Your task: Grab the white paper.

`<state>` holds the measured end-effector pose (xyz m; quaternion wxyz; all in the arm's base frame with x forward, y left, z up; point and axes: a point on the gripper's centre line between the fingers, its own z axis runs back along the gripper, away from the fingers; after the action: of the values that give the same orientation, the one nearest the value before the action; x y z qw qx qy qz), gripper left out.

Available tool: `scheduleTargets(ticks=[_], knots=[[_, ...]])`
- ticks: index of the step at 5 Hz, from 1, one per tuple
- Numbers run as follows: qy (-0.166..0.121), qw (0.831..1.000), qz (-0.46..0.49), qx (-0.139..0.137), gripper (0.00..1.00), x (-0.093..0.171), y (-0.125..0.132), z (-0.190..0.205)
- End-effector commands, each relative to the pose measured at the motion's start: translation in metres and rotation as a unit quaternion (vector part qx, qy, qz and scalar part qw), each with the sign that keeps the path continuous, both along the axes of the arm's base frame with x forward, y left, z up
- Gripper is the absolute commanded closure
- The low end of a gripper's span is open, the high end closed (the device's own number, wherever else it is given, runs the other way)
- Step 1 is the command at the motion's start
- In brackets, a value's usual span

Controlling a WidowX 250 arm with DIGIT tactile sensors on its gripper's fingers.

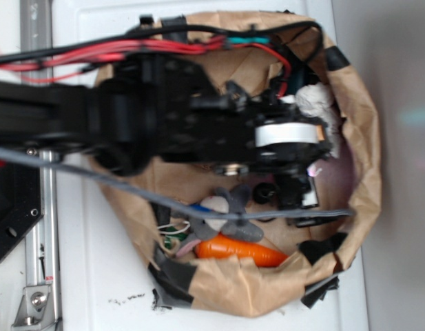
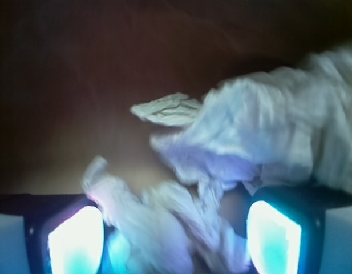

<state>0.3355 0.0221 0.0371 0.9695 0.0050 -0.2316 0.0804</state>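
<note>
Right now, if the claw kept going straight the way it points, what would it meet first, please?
Most likely crumpled white paper: it lies between the open claw fingers, with a larger crumpled sheet just beyond. Blur leaves depth unclear.

Crumpled white paper (image 2: 164, 228), low, knobbly

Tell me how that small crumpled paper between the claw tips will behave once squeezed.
The small paper wad looks creased and thin, so it will probably crush rather than resist. It seems light, so lifting should be easy. The larger crumpled paper lies right beside it and may snag; the blur hides whether they touch.
</note>
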Motion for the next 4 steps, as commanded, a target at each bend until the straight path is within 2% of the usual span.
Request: scheduleTargets(ticks=[1,2,3,4], knots=[[0.028,0.998,0.048,0.020,0.00,0.026,0.027,-0.005],[0.029,0.997,0.062,0.021,1.00,0.023,0.030,0.021],[0.044,0.996,0.072,0.002,1.00,0.011,0.033,0.060],[0.038,0.996,0.074,-0.024,1.00,-0.006,0.036,0.100]])
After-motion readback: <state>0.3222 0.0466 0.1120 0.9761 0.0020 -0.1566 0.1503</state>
